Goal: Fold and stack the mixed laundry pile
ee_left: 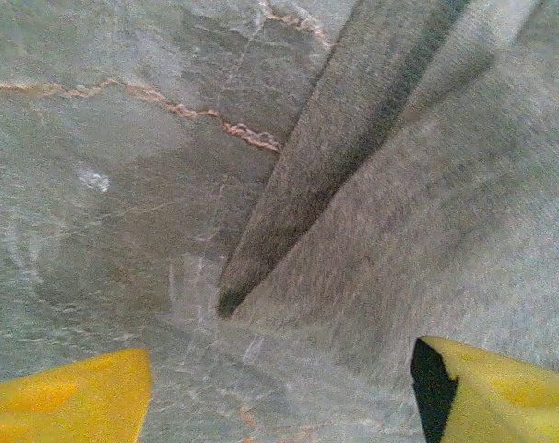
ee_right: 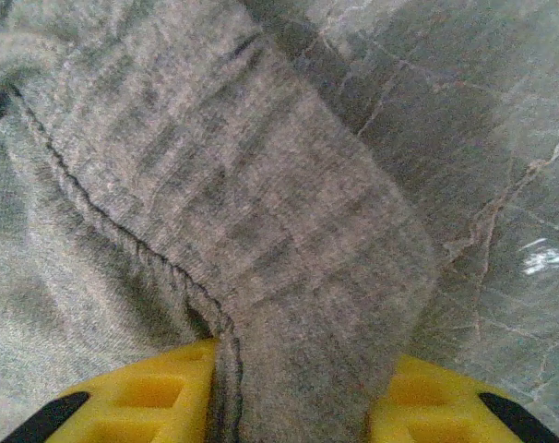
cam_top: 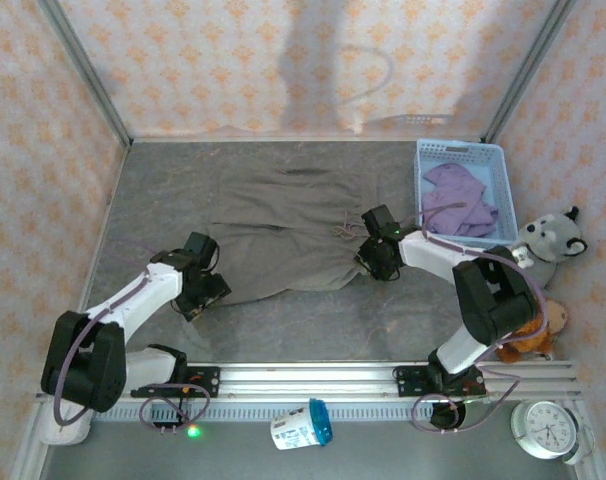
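Light blue lattice basket [cam_top: 461, 147] is standing at the far right of the table, near the back wall. Grey plush wolf [cam_top: 551, 238] is sitting just beside the basket's near right corner, facing up. Brown plush toy [cam_top: 533, 335] is lying nearer, well below the wolf, partly hidden. White round clock [cam_top: 546, 428] is lying face up at the near right corner. White cup with blue lid [cam_top: 301, 424] is lying on its side in front of the aluminium rail [cam_top: 313, 378]. Small green light [cam_top: 192, 432] is glowing near the left end of the rail. Grey marbled table [cam_top: 163, 190] is showing pale veins up close [ee_left: 95, 185] [ee_right: 501, 138]. Orange-patterned wallpaper [cam_top: 233, 60] is covering the walls.
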Available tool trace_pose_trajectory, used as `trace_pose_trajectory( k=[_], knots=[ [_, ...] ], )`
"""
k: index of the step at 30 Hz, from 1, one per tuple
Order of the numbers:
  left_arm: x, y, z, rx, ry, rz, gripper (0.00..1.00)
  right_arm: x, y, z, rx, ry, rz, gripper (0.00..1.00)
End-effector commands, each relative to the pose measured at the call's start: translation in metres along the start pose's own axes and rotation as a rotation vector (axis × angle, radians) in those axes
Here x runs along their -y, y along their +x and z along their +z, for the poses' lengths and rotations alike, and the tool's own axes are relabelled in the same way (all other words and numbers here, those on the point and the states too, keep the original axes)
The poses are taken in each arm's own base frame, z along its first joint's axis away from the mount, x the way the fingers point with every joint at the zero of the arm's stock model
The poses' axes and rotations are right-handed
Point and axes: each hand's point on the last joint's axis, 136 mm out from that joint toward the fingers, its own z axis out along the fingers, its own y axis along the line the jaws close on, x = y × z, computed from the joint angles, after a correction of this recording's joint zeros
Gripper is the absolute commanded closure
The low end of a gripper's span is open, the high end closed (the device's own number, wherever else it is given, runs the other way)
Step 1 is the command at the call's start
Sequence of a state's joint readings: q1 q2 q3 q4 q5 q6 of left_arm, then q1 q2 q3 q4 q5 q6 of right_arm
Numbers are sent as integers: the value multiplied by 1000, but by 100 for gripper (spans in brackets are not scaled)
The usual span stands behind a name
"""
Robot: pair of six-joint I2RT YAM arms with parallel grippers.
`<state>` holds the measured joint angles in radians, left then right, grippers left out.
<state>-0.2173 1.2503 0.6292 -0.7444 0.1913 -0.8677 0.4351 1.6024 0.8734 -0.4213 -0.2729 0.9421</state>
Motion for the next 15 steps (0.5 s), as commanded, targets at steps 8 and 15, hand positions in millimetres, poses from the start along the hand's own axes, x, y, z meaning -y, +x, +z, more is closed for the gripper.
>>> trace_pose_trajectory(
  k=[8, 15],
  knots=[
    [24, -16, 23, 51, 25, -43, 79, 13, -4, -10, 5, 123, -143, 72],
    [0, -13, 13, 71, -69, 30, 100, 27, 1, -22, 11, 185, -246, 88]
  ],
)
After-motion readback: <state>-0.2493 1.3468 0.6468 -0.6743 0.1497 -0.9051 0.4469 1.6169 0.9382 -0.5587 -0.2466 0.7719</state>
